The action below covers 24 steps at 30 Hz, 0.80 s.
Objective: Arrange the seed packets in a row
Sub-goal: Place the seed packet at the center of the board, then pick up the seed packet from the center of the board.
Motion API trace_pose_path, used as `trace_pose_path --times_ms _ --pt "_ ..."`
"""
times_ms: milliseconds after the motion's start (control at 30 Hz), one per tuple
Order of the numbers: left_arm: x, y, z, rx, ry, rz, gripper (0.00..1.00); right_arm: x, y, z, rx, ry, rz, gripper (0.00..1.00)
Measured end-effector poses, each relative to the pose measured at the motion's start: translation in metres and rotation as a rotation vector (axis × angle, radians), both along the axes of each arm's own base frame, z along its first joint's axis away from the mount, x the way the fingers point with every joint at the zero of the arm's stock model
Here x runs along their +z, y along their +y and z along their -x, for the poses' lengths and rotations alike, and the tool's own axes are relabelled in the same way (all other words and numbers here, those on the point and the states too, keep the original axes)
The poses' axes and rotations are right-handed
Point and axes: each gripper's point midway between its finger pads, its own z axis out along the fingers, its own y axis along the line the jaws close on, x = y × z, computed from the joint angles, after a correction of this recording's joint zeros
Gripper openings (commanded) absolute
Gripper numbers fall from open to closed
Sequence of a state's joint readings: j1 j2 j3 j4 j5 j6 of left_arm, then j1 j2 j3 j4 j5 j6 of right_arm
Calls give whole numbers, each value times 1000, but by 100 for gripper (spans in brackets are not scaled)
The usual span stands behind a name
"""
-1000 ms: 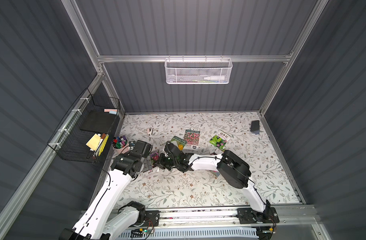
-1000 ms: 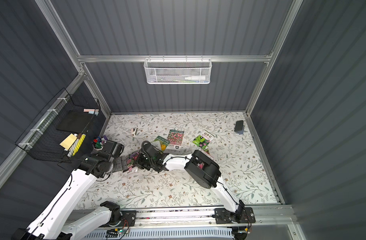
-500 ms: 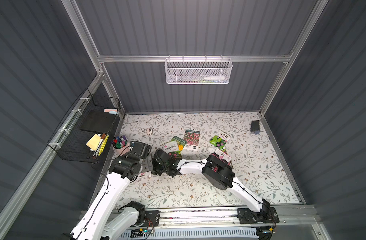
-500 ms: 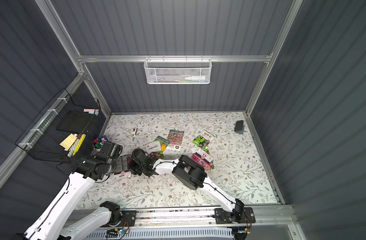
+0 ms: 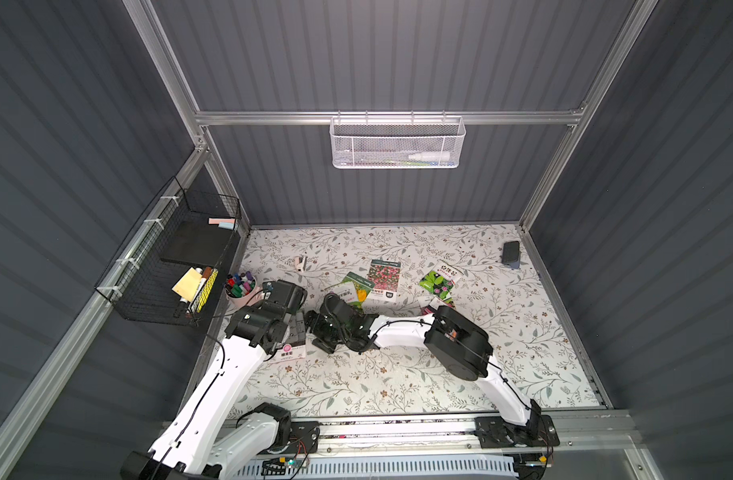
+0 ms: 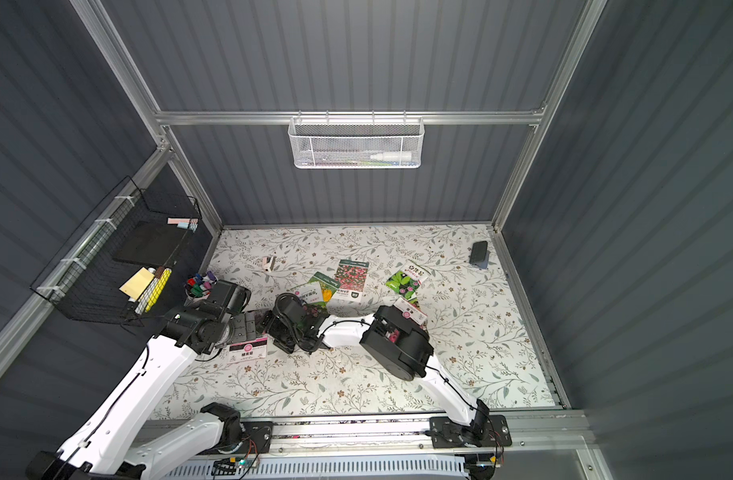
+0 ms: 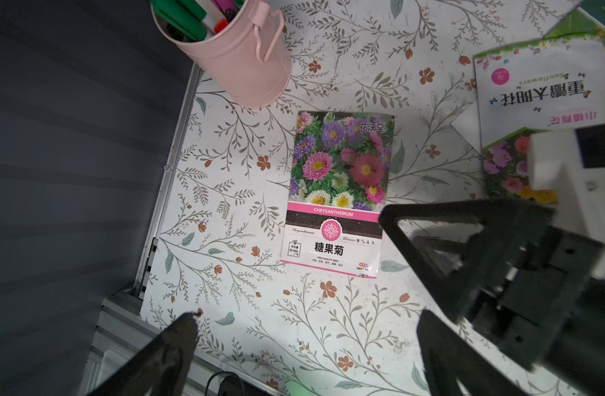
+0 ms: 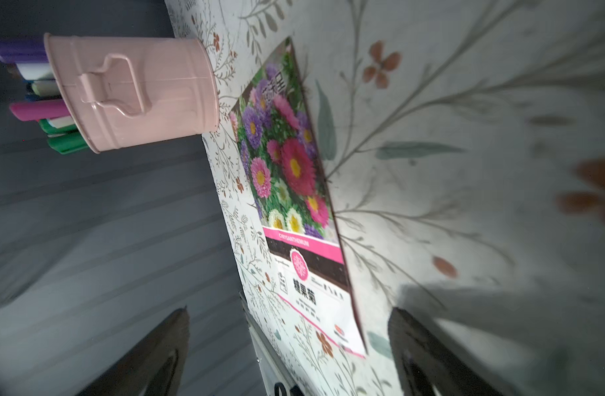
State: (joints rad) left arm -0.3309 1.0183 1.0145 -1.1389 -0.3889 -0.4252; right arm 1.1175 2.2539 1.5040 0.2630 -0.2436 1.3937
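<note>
A chrysanthemum seed packet (image 7: 338, 195) lies flat near the table's left edge, beside a pink cup of markers (image 7: 235, 58). It also shows under the left arm in both top views (image 5: 293, 352) (image 6: 248, 351). My left gripper (image 7: 309, 319) hangs open above it, holding nothing. My right gripper (image 8: 289, 312) is open just right of the packet (image 8: 294, 192), low over the table, with nothing gripped. Other seed packets lie mid-table: a sunflower one (image 5: 350, 291), a pink-flower one (image 5: 383, 276), a green-leaved one (image 5: 439, 280) and one partly under the right arm (image 6: 410, 311).
The left wall and table edge run close beside the chrysanthemum packet. A black wire basket (image 5: 169, 266) hangs on the left wall and a white mesh basket (image 5: 398, 141) on the back wall. A dark slab (image 5: 511, 252) lies back right, a small pink-white object (image 5: 300, 263) back left.
My right gripper moved left with the chrysanthemum packet, then went from shut to open and let it go on the table. The left gripper stayed open.
</note>
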Motion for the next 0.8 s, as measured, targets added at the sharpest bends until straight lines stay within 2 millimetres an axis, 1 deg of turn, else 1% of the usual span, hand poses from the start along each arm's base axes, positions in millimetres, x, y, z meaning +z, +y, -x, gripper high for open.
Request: trace_pose_path --times_ms 100,200,233,300,333,433,467,533,567,633,700,800 --pt "-14 -15 -6 -24 28 75 99 6 -31 -11 -15 -2 -18 93" --pt "-33 -38 -13 -60 79 171 99 10 -72 -23 -27 -20 -4 93" --pt "-40 -47 -16 -75 97 210 99 15 -85 -28 -29 -36 2 93" --pt "-52 -67 -23 -108 121 300 99 31 -108 -40 -26 -79 -5 93" --pt "-58 -77 -27 -124 128 344 99 43 -118 -48 -20 -107 -16 93" --pt "-71 -101 -38 -168 137 454 99 76 -141 -75 4 -193 -50 92" --pt "-76 -109 -42 -178 139 488 99 84 -147 -85 13 -216 -49 91" --pt "-84 -122 -50 -197 146 548 99 94 -155 -106 38 -253 -25 89" --pt "-88 -129 -56 -204 149 581 99 95 -155 -117 58 -267 -6 87" --pt "-97 -139 -67 -212 144 640 99 93 -151 -130 102 -277 28 83" --pt "-106 -145 -76 -213 136 689 99 81 -145 -135 153 -274 59 79" --pt "-121 -145 -85 -189 118 764 99 47 -143 -129 212 -223 109 77"
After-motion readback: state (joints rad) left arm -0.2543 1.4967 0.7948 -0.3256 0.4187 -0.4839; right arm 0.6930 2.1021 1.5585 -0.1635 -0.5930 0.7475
